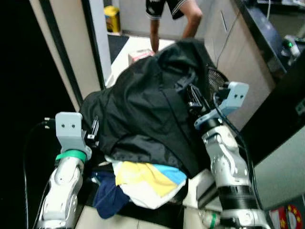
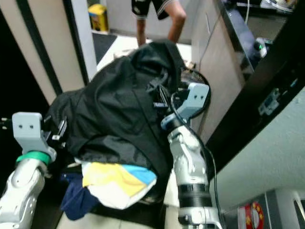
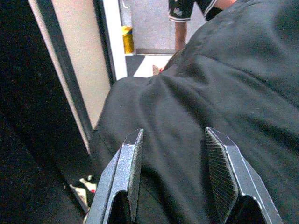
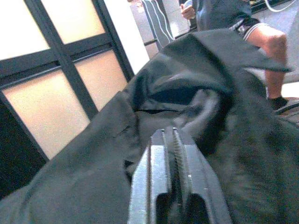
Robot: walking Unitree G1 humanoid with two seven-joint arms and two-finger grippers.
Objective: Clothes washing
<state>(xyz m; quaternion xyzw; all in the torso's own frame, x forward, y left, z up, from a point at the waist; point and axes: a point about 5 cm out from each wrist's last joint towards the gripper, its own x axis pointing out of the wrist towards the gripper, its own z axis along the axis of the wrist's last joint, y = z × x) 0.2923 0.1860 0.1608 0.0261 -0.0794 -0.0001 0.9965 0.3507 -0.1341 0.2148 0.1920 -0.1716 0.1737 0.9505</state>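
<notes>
Clothes (image 1: 147, 114) between arms (left pincer (image 3: 175, 175) agape)

Both eye views are soft and slightly blurred, dim at nine o'clock where the frame falls to black. Light comes from twelve o'clock, off the pale floor (image 1: 138, 45). The right wrist view glares at its door panes (image 4: 44, 100); its fingers (image 4: 161, 186) sit out of focus.

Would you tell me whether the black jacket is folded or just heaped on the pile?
Heaped, not folded: the black jacket drapes crumpled over the yellow garment, between both grippers.
</notes>
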